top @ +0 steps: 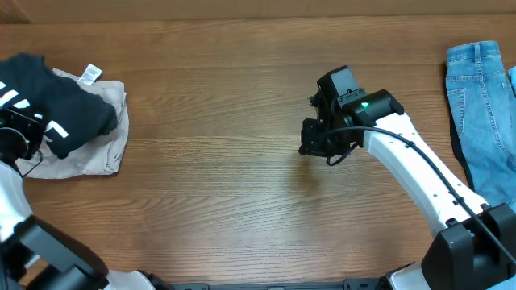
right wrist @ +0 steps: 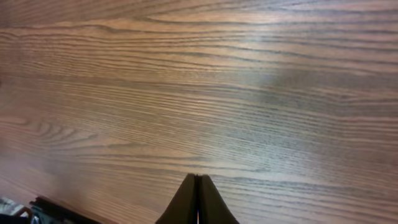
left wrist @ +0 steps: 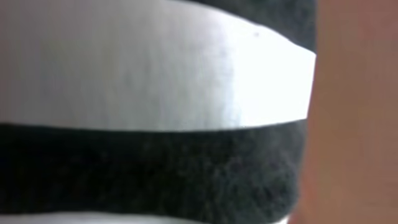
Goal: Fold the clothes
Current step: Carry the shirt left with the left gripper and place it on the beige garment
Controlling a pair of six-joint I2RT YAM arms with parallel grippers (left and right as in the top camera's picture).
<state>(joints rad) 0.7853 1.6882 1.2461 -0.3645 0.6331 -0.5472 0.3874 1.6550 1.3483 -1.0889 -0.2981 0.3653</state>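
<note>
The T-shirt [top: 71, 111] is seen at the far left of the table [top: 226, 201], gathered into a compact dark bundle w/ parts of its white lettering showing. It is being lowered onto the beige shorts [top: 109, 153], whose white tag [top: 91, 74] sticks out at the top edge. The left gripper [top: 24, 133] is placed right at the bundle's left side. In the left wrist view nothing but dark cloth [left wrist: 155, 177] and a broad white stripe of print is shown, very close up, w/ a strip of table at the right. The fingers themselves are not shown, so whether the cloth is pinched or released cannot be told. The right gripper [right wrist: 198, 199] is held over bare wood near the table's middle, well apart from any cloth, jaws pressed together and nothing between them. Blue jeans [top: 484, 105] are left at the right edge, partly out of view. Judged from this, the folding of the shirt is approx. done: no sleeve or hem is spread out, and it is just being stacked. What is left is probably only the set-down, the release and a pull-back of the left arm, maybe a tidy-up of the bundle's edges.
</note>
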